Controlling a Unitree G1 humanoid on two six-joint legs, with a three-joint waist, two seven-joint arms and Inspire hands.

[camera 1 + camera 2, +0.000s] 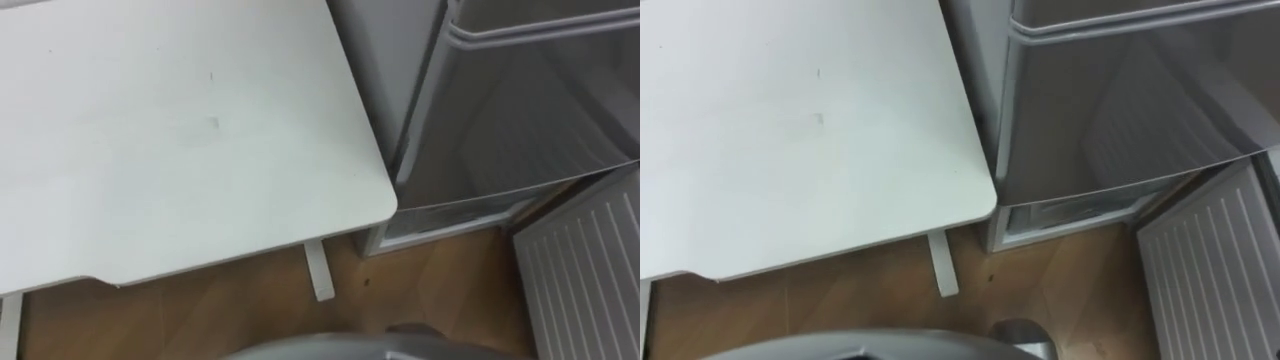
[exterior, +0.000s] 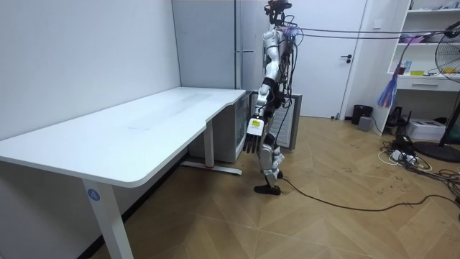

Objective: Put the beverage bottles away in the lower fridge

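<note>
The robot stands upright at the far right corner of the white worktop, close before the grey fridge. Its head camera looks down over that rounded corner and the worktop's foot on the wooden floor.

The fridge's lower door stands swung out to the right with its ribbed white inner face showing. Behind it the lower compartment is open just above the floor, and something pale sits inside that I cannot make out. The upper door above it looks closed.

In the room view the left hand hangs at the robot's side beside the worktop's edge. Its fingers point down, loose and fairly straight, and hold nothing. I cannot tell where the drinks are; the stretch of worktop in sight carries none.

My reading is that the fridge is ready for loading and the robot is between carries, or has yet to start one. The step in hand would then be to find a drink.

The next move calls for turning or looking about to locate the drinks. One must then be gripped firmly and upright. To set it in, the robot must bend low and reach between the worktop corner on the left and the open door on the right, striking neither.
</note>
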